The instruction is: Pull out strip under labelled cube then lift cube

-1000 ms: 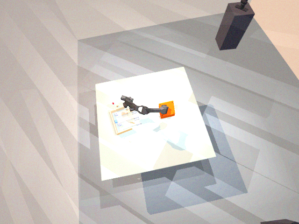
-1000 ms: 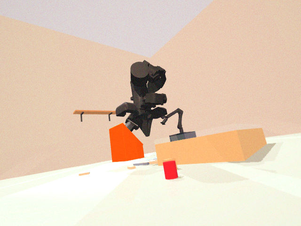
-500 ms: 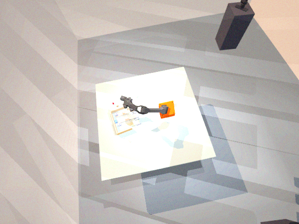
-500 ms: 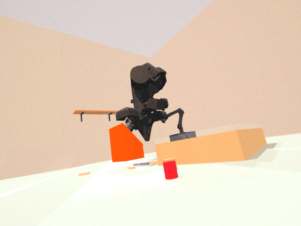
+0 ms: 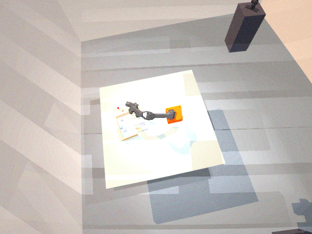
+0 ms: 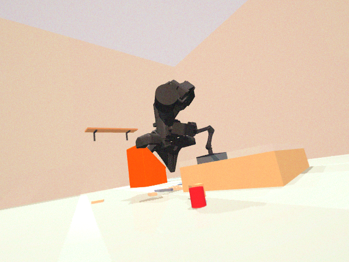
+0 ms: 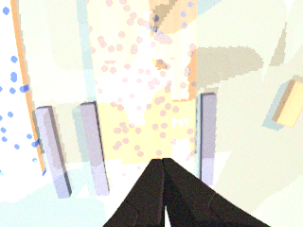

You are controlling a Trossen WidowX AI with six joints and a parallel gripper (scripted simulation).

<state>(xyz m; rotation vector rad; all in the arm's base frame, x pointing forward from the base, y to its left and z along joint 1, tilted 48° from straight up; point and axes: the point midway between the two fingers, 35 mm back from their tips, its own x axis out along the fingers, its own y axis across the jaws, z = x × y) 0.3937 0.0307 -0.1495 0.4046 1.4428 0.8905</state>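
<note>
My gripper [image 5: 130, 112] [image 6: 172, 170] [image 7: 161, 166] is shut and empty, pointing down above the work area. In the wrist view a pale strip with pink dots [image 7: 128, 137] lies just ahead of the fingertips, between two mauve bars. A strip with blue dots [image 7: 13, 95] lies farther left. The labelled cube cannot be made out for certain in the glare. An orange-tan patch and a dark shadow lie at the top of the pink-dotted strip. The gripper hides the strip's near part.
Mauve bars [image 7: 53, 152] [image 7: 95, 148] [image 7: 208, 137] flank the strips. A small tan block [image 7: 290, 104] lies at the right. A wooden tray [image 5: 130, 137] [image 6: 230, 176] stands beside the gripper. A red cylinder [image 5: 117, 107] [image 6: 197, 197] stands outside it. The arm's base is orange [image 5: 178, 110] [image 6: 140, 169].
</note>
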